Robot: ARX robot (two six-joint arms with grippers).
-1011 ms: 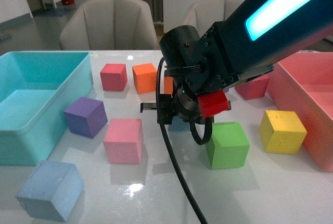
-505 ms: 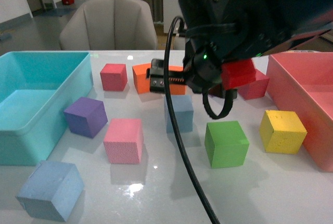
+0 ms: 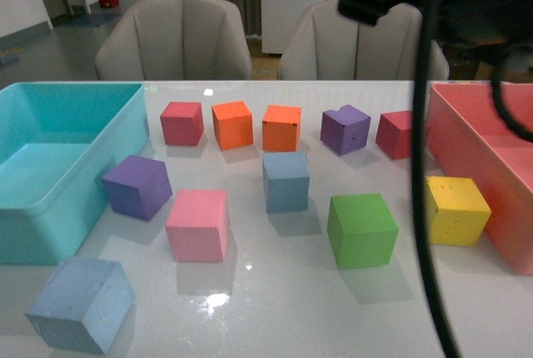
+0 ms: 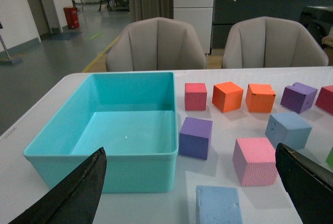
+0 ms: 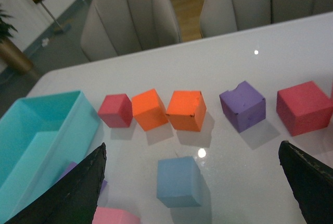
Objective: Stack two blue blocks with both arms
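Unstacked, well apart: centre blue block [image 3: 286, 181], front-left blue block [image 3: 81, 304]. Spread wide, nothing held: left gripper [image 4: 190, 151], right gripper [image 5: 191, 147]. Grasp stage judged pending; one block to be gripped squarely

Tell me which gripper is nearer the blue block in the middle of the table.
Right. The right gripper hangs open high up and off to the right of the middle blue block; the left gripper sits farther off, by the turquoise bin.

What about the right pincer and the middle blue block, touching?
Apart. Right wrist view: table shows between the blue block and both fingers of the open right pincer.
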